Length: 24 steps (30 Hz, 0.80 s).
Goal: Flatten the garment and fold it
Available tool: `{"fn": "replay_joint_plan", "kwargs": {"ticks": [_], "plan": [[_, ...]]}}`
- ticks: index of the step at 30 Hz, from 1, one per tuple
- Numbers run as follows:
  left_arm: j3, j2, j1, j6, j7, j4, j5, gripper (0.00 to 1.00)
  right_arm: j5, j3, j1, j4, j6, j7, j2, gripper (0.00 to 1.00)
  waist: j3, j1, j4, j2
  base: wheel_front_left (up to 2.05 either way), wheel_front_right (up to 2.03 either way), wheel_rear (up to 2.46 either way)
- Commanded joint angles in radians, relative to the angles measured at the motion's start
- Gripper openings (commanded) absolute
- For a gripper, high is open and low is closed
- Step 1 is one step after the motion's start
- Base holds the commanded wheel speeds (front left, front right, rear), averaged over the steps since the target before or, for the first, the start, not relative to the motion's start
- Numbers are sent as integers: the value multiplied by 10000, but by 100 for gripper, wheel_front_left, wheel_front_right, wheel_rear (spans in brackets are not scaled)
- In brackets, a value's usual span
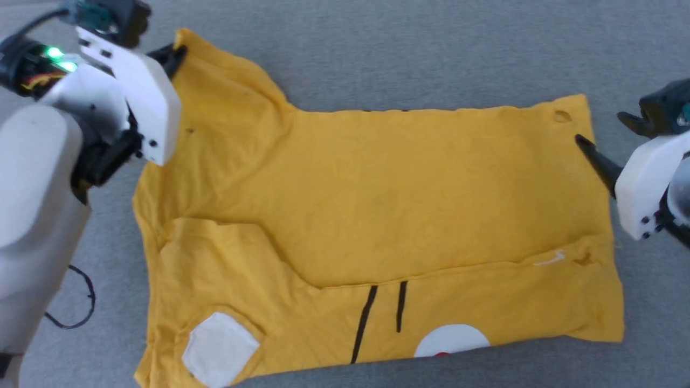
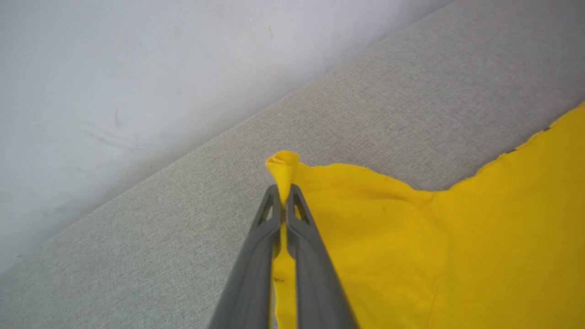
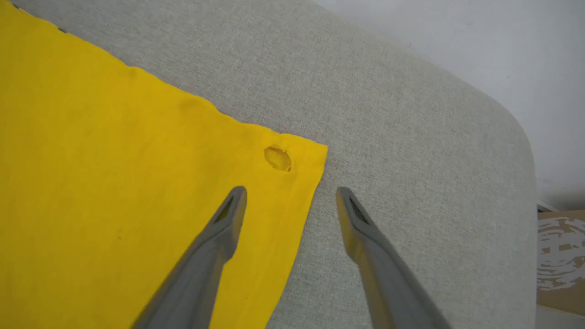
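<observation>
The garment lay spread on the grey cloth-covered bench. Its near edge showed white patches and two thin black stripes, with a plain yellow layer folded over just beyond them. At the far left corner, the left gripper was clamped on a bunched tip of sleeve. At the far right corner, the right gripper stood apart, one finger over the cloth and the other over bare bench, near a small oval mark. Beyond the bench rose a pale wall. The left arm and right arm reached in from either side.
</observation>
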Motion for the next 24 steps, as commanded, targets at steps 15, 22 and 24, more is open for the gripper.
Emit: {"fn": "replay_joint_plan", "kwargs": {"ticks": [15,22,24], "plan": [[-457,-184,1427,699,-783,-2945,454,0,1017,3213,-2431,3269,-21,1233,-1631,100,484,0,1764,0,0,0,0],[-480,-299,1646,826,-954,-2895,337,0,1699,4587,-2587,3944,-21,690,-1798,0,418,0,1824,0,0,0,0],[-405,-317,1728,908,-1101,-2803,287,0,1775,4654,-2759,4109,-21,246,-1779,0,302,0,1769,0,0,0,0]]}}
